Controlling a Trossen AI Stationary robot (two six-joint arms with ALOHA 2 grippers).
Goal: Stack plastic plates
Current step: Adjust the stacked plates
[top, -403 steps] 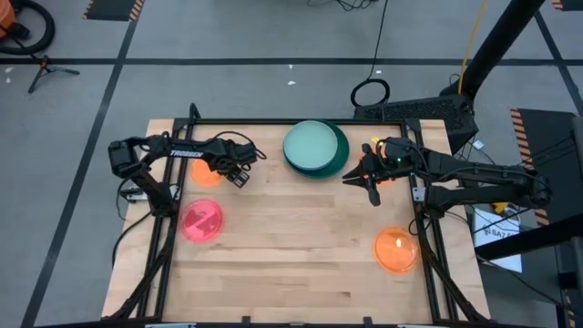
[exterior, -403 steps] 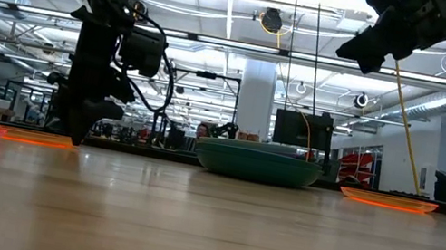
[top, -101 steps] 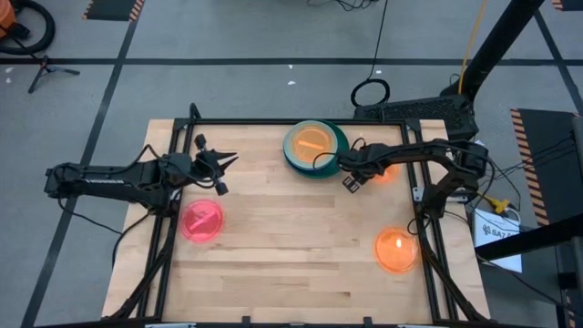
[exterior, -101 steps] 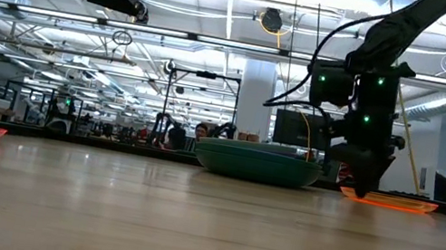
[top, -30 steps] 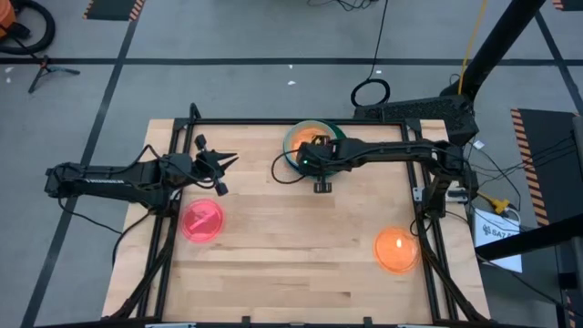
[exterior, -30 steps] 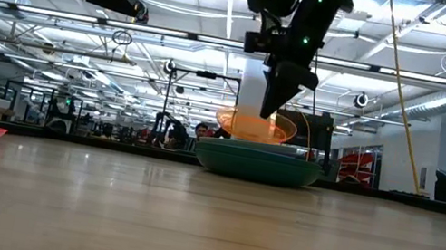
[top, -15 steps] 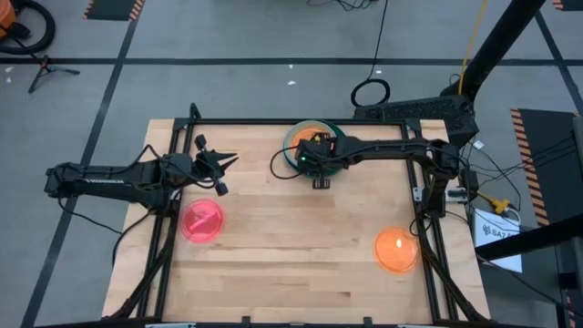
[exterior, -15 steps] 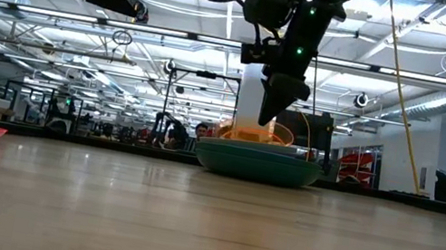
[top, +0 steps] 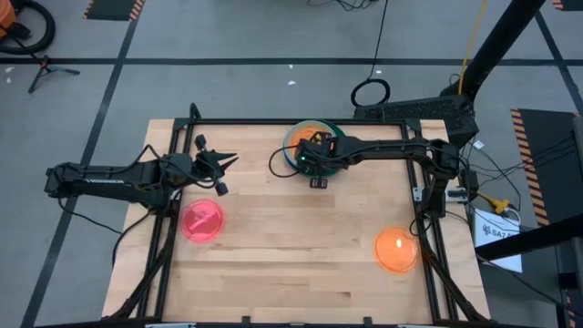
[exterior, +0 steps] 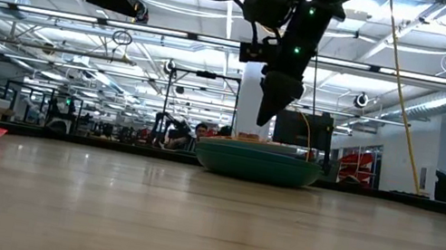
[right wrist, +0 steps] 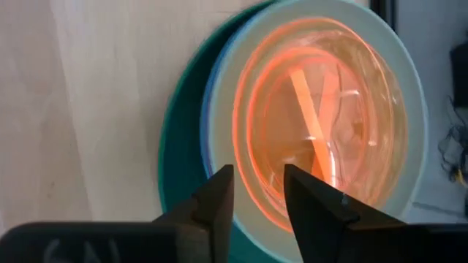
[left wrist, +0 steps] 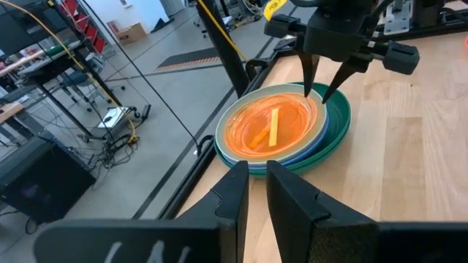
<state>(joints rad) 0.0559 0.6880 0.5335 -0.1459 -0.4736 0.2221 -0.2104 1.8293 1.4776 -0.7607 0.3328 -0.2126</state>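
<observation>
sitting at the far middle of the surface [top: 273, 264], the stack of plastic plates [top: 314, 146] already has a dark green plate at the bottom, blue and mint rims showing above it, and a translucent orange plate [left wrist: 272, 126] nested on top; whether one or more orange plates lie in that nest cannot be told. judging by what lies loose, the job is well on but unfinished: a pink plate [top: 202, 221] rests flat near the left edge and another orange plate [top: 396, 250] near the right front, both well apart from the stack. the top orange plate looks thin and glassy, with a pale strip, perhaps a label, across its middle, and it sits level inside the mint rim. the right end effector [top: 315, 173] hangs just above the near edge of the stack, its two fingers spread apart and holding nothing, the plate below lying free of them. the left end effector [top: 221, 173] waits above the left side of the surface, beyond the pink plate, fingers parted a little and empty.
</observation>
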